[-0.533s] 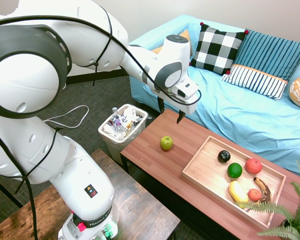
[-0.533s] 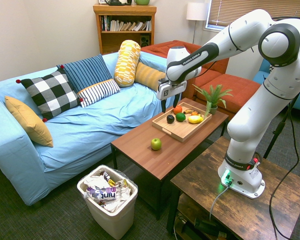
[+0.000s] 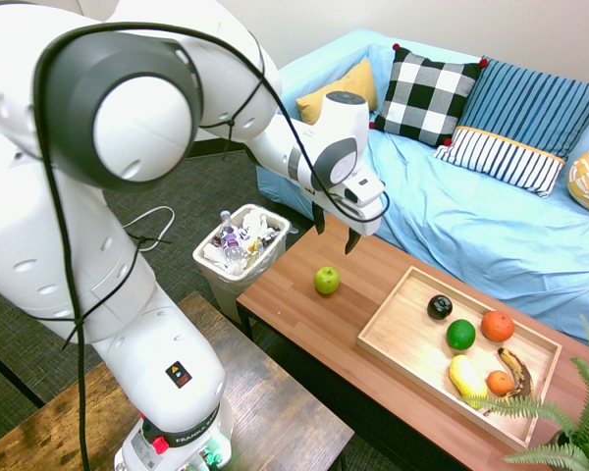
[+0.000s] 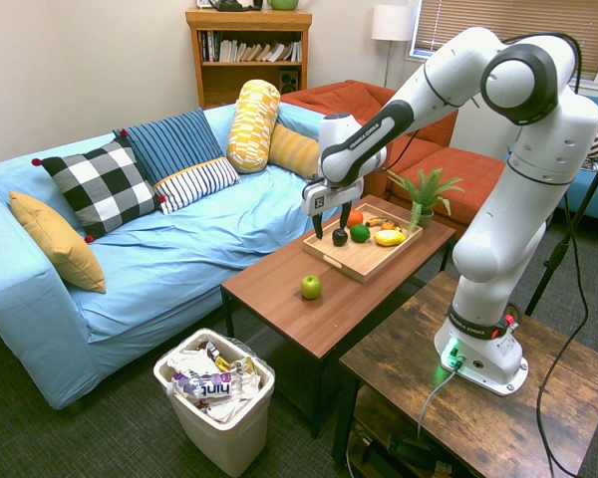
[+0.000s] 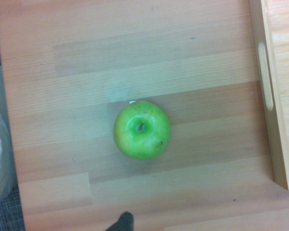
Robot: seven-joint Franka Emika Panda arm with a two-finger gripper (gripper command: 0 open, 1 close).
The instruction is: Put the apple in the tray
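Currently, the green apple is seen on the table, outside the tray

The apple [image 3: 326, 281] is set on the bare wood of the coffee table [image 3: 290, 270], well apart from the tray [image 3: 398, 329] and nearer the table end beside which the waste bin [image 3: 226, 282] is placed. It is shown in the wrist view with its stem upward, and one low side of the tray, cut with a handle slot [image 5: 266, 77], is seen off to one side of it.

The gripper [image 3: 336, 235] is held above the table, pointed downward. Its two dark fingers are spread wide, with a gap left between them, and nothing is gripped; the apple is not touched.

Inside the tray, a black round fruit [image 3: 440, 307], a deep-green round fruit [image 3: 460, 335] and a large red-orange fruit [image 3: 497, 326] are grouped. Beside them are placed an elongated yellow fruit [image 3: 467, 377], a small orange fruit [image 3: 500, 383] and a brown-marked banana [image 3: 517, 373].

Along one long side of the table, a sofa [image 3: 422, 226] is covered in light blue cloth, and a black-and-white checked pillow [image 3: 422, 95] is propped on it. Beyond the tray, at the other table end, a leafy plant [image 4: 426, 189] is displayed, and the bin is filled with crumpled waste and a plastic bottle [image 4: 204, 386]
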